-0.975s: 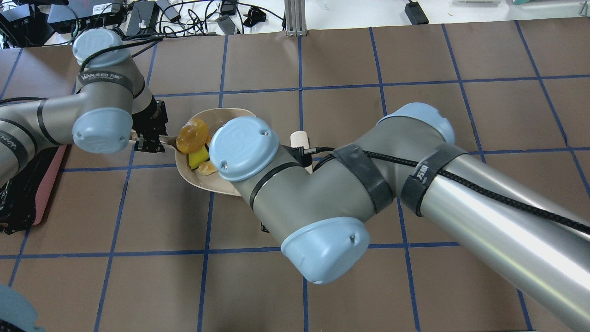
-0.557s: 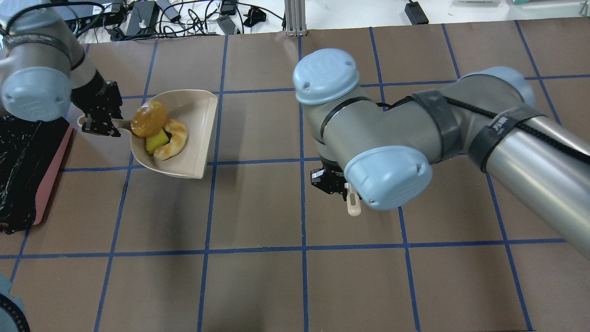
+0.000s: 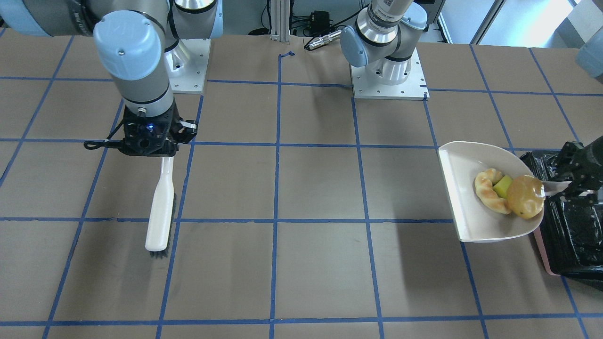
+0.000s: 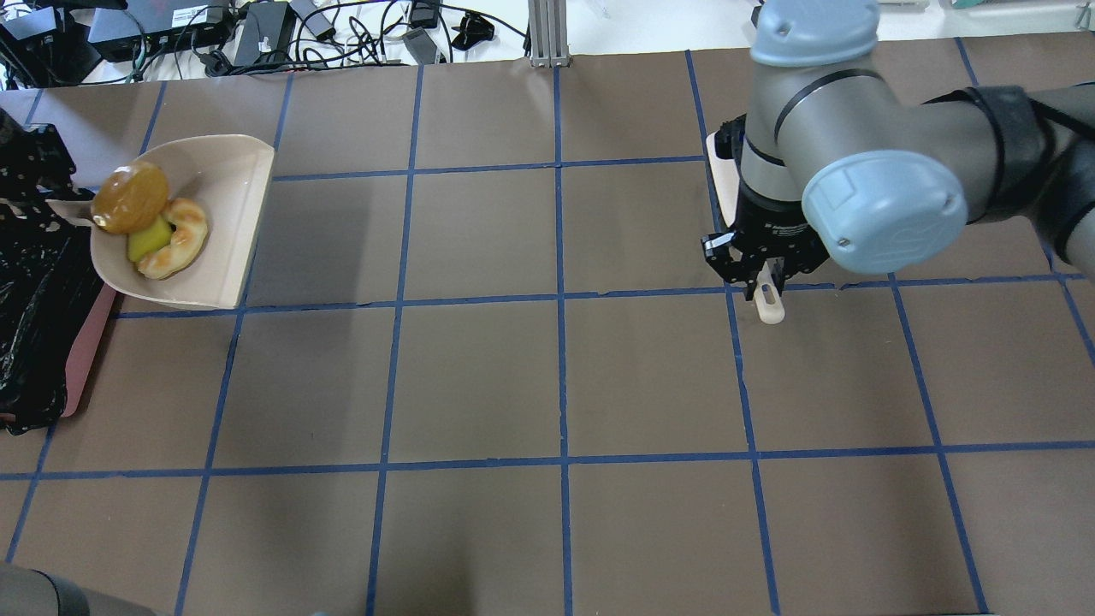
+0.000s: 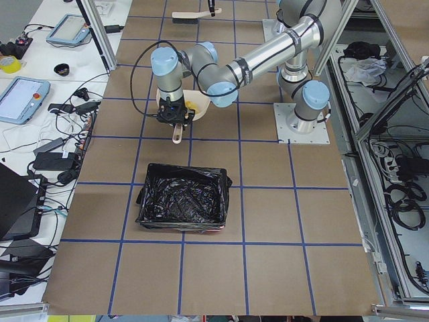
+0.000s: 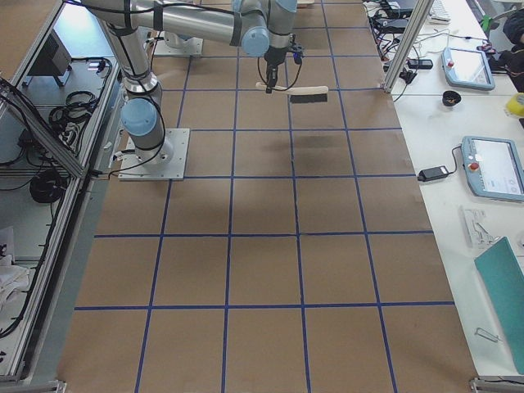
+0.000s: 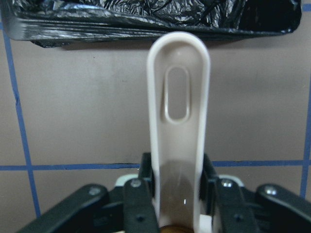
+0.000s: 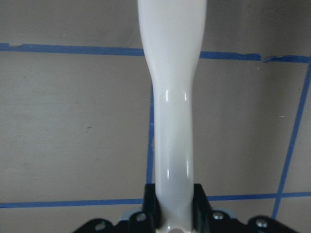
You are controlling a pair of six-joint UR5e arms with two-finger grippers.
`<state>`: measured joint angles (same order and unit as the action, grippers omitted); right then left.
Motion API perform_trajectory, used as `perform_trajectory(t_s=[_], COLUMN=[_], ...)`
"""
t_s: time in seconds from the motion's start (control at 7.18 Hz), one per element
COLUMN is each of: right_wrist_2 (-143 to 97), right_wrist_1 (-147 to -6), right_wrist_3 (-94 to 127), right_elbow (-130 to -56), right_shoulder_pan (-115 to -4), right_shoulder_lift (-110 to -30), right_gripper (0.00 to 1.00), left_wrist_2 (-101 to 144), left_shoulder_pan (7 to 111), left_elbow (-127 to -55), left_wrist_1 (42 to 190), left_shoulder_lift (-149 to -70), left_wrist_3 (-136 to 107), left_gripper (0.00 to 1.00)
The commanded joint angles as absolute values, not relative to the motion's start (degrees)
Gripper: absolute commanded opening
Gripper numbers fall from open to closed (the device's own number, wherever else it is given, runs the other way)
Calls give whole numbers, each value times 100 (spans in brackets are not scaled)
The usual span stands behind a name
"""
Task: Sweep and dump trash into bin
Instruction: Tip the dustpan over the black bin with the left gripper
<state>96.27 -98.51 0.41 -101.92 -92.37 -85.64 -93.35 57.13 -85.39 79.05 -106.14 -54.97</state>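
The beige dustpan (image 4: 231,197) is held by its handle (image 7: 179,121) in my left gripper (image 4: 34,192), which is shut on it. The trash lies in the pan: a golden-brown lump (image 4: 130,198), a tan croissant piece (image 4: 181,244) and a yellow scrap (image 4: 145,244). Just left of the pan is the bin (image 4: 81,351), pink with a black bag (image 4: 30,291). In the front view the pan (image 3: 464,188) has its handle end at the bin (image 3: 572,230). Far right, my right gripper (image 4: 764,287) is shut on the white brush (image 3: 160,207).
Brown table covering with a blue tape grid (image 4: 560,299). Cables and power bricks (image 4: 274,30) lie beyond the far edge. The two arm bases (image 3: 386,70) stand at the robot's side of the table. The brush's bristles (image 3: 159,254) point down well above the surface.
My left arm carried the loaded dustpan leftward, up to the bin's edge. My right arm swung away to the right with the brush.
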Motion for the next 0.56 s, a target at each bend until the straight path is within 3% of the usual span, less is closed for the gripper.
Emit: perform_trajectory(t_s=[0.0, 0.42], right_wrist_2=[9589, 9877], right_wrist_1=[-9879, -10641], right_wrist_3=[-649, -1483], right_elbow=[-10178, -10160], right_shoulder_pan=[-8371, -7780], right_shoulder_lift=[-8534, -8070], right_gripper=[0, 0], left_wrist_2=[-9273, -9264], left_shoulder_pan=[4812, 4220], left_elbow=[-8246, -7754], left_wrist_1=[8172, 8191], left_shoulder_lift=[-10643, -10994], left_wrist_3=[-4532, -3896], left_gripper=[0, 0])
